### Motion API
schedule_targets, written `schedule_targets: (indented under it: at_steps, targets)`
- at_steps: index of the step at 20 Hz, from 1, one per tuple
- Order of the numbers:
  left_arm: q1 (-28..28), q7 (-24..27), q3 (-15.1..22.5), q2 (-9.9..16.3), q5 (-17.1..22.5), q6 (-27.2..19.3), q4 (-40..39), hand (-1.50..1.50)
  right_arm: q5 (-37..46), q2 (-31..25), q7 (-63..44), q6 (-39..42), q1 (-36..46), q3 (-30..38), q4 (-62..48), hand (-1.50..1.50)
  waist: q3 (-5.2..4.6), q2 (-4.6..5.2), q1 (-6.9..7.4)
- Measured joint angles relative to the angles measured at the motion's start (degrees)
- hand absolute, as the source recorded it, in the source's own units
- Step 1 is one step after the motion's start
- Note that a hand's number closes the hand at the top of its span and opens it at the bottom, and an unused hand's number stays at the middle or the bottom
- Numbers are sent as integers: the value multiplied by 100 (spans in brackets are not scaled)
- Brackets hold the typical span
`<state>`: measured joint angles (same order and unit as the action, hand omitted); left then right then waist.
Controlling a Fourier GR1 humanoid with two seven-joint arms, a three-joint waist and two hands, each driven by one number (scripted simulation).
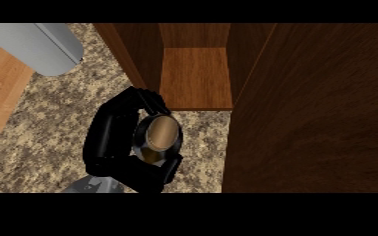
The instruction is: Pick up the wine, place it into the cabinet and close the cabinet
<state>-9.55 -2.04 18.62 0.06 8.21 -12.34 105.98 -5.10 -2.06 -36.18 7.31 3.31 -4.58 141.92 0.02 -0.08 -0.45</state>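
The wine bottle [158, 136] is seen from above as a round tan top with a dark glass rim. It stands just in front of the open cabinet's shelf [196, 78]. My left hand [111, 136] is shut on the bottle from its left side, with the fingers [148, 101] wrapped round the far side and the thumb [168, 170] round the near side. The bottle's body is hidden by the hand. The cabinet's dark wooden door [303, 111] stands open at the right. My right hand does not show.
The speckled stone counter [52, 125] spreads to the left and below the hand. A grey rounded object [44, 47] sits at the upper left, and a light wooden surface [10, 86] lies at the far left edge.
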Motion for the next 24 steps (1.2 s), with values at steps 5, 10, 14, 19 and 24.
schedule_targets:
  at_steps: [5, 10, 14, 19, 24]
  targets:
    - [-667, -140, 416, -3, 52, -813, -289, 150, -65, -35, -41, 27, 43, 127, -3, -150, 0, 2, -15]
    - [-1301, -385, 480, -4, -56, -1327, -587, 150, -131, -101, -80, 114, 52, 263, 11, -150, 0, 1, -22]
    - [-1773, -431, 829, -5, -80, -2027, -893, 150, -141, -94, -86, 122, 72, 278, 0, -150, 0, 2, -27]
    - [-2147, -406, 813, -5, -120, -2276, -1254, 150, -171, -111, -188, 108, 144, 306, 12, -150, 0, 2, -21]
    - [-2291, -86, 866, -5, -22, -2462, -1684, 150, -253, -138, -50, 246, 63, 434, -12, -150, 0, 5, -35]
